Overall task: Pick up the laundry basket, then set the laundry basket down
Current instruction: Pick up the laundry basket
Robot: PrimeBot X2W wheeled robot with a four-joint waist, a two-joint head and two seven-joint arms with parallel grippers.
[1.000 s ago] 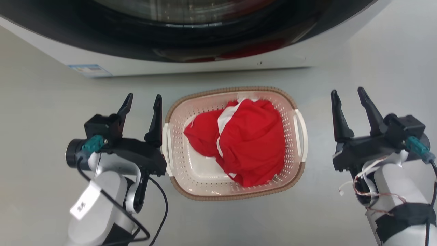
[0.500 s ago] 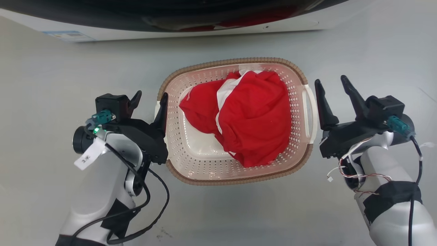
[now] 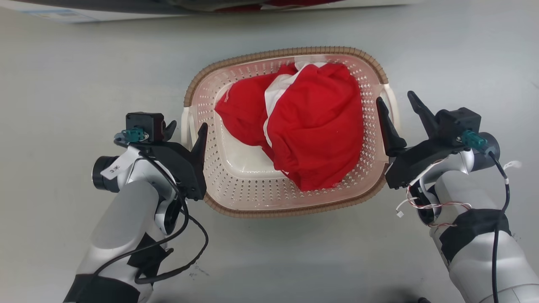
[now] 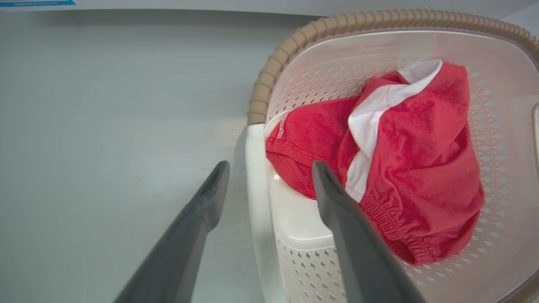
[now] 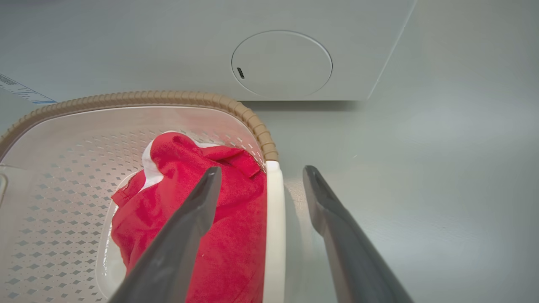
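Laundry basket (image 3: 248, 185) handles sit inside open L hand (image 3: 188, 124) & R hand (image 3: 395, 97), ungripped.

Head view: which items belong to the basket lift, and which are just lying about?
In the job: pale pink perforated plastic laundry basket with brown woven-look rim; left pincer and right pincer, both open, each straddling a white side handle.
Lying about: crumpled red-and-white garment inside the basket; white washer behind it.

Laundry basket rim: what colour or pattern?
The laundry basket rim is tan-brown with a ribbed, woven look; best seen in the left wrist view.
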